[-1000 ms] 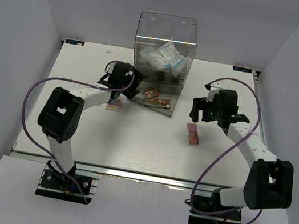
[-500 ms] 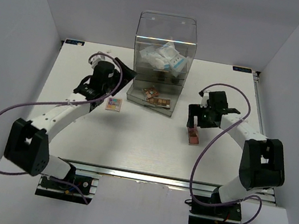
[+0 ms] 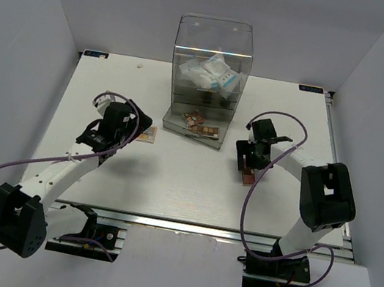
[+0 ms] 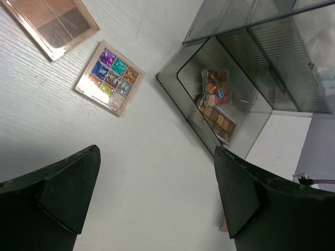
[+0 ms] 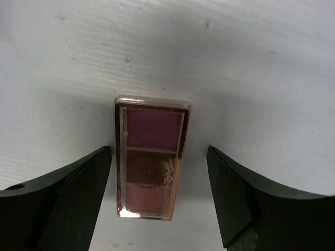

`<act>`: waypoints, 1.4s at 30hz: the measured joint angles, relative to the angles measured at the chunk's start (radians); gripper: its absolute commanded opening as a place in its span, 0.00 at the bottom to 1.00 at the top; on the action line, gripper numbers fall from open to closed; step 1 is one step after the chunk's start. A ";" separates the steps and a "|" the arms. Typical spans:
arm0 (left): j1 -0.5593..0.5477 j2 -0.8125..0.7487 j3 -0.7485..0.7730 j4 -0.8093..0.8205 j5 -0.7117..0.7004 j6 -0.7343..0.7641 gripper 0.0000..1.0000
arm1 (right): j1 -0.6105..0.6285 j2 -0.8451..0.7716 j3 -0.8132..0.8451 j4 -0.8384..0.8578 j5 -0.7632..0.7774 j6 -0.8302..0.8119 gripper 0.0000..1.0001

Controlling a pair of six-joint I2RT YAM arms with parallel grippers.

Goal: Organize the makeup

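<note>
A pink palette (image 5: 150,164) lies flat on the table, right of centre (image 3: 247,175). My right gripper (image 5: 159,193) is open and low over it, one finger on each side and neither touching it; it also shows in the top view (image 3: 247,162). My left gripper (image 4: 157,193) is open and empty, just left of a multicolour palette (image 4: 109,78) that also shows in the top view (image 3: 148,134). A brown palette (image 4: 54,21) lies beside it. More palettes (image 4: 217,104) lie in the pulled-out bottom drawer. A white-blue packet (image 3: 211,74) sits inside the box. The jar and the black cylinder are out of view.
The tall clear acrylic drawer box (image 3: 217,33) stands at the back centre, with its bottom drawer (image 3: 173,122) pulled out toward the front. White walls close in the table on the left, right and back.
My left arm has drawn back down and left, away from the box. My right gripper has moved down, and now straddles the pink palette.
</note>
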 measured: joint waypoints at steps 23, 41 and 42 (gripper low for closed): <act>0.025 -0.068 -0.039 -0.049 -0.034 0.003 0.98 | 0.001 -0.068 -0.003 0.037 -0.078 -0.205 0.00; 0.069 -0.087 -0.069 -0.064 -0.019 -0.017 0.98 | 0.154 0.021 0.334 0.246 -0.415 -0.748 0.03; 0.071 -0.088 -0.069 -0.064 -0.019 -0.017 0.98 | 0.162 0.043 0.339 0.256 -0.402 -0.756 0.07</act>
